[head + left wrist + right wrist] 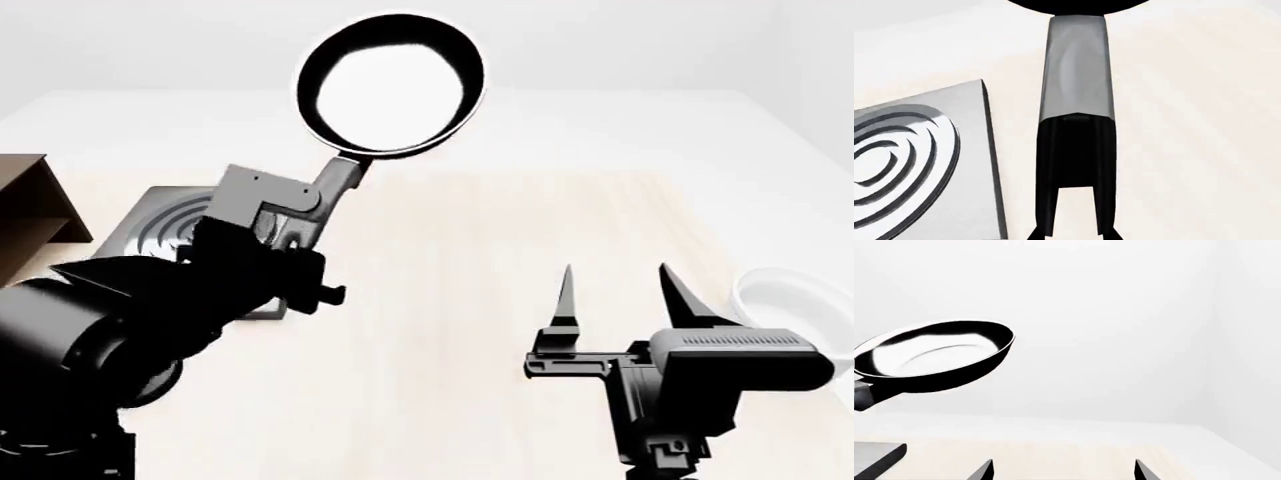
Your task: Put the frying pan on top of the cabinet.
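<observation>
The frying pan (391, 85) is black with a pale glossy inside and hangs in the air, well above the table. My left gripper (315, 214) is shut on its long grey handle (340, 178). In the left wrist view the handle (1077, 70) runs between my black fingers (1047, 170), and the gripper (1077, 122) is closed on it. The pan also shows in the right wrist view (934, 357). The dark brown cabinet (27, 215) is only partly in view at the far left. My right gripper (614, 290) is open and empty over the table; it also shows in the right wrist view (1062, 467).
A square grey hob plate (167, 228) with concentric rings lies on the light table under my left arm; it also shows in the left wrist view (914, 160). A white bowl (790, 295) sits at the right edge of the table.
</observation>
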Robot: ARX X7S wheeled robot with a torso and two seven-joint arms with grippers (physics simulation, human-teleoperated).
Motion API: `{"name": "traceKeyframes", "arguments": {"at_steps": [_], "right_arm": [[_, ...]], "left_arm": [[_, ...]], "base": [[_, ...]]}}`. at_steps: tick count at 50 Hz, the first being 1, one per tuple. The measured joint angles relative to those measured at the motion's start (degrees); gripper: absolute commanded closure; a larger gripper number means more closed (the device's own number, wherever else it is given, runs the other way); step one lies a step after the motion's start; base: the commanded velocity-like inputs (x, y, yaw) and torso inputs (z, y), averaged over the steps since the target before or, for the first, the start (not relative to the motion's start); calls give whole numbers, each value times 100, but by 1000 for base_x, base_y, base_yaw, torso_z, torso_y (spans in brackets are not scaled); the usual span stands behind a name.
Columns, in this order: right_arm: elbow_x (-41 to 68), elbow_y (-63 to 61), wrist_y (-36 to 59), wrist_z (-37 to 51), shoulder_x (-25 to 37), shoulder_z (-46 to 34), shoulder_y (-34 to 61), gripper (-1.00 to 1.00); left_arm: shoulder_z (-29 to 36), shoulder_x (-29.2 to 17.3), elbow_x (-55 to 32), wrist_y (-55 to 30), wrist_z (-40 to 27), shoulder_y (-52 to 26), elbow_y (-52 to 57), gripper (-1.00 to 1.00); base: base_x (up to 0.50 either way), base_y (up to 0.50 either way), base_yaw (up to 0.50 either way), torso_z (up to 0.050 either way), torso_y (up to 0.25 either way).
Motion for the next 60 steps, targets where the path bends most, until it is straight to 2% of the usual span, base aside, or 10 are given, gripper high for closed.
{"name": "traceKeyframes", "arguments": {"at_steps": [8,18,26,41,60], "right_arm": [[14,27,-20,8,7,-25,7,-100],[36,64,-34,20,18,-45,29,-100],[54,46,-6,38,39,-54,49,-100],[89,11,21,73,71,-69,58,-100],[105,54,10,109,83,-130,69,-100]], "left_arm": [[104,166,500,329,-190,-1421,-1816,100],[392,481,1308,1685,-289,-3417,-5353,100],[244,579,1895,2299,-637,-4387,-7105,100],[-1053,252,2741,2581,-1938,-4935,-8273,100],[-2488,-415,3112,2707,-3400,-4734,-8356,100]], "base": [[0,0,0,0,3],[0,0,0,0,2],[0,0,0,0,1],[0,0,0,0,1],[0,0,0,1,1]]}}
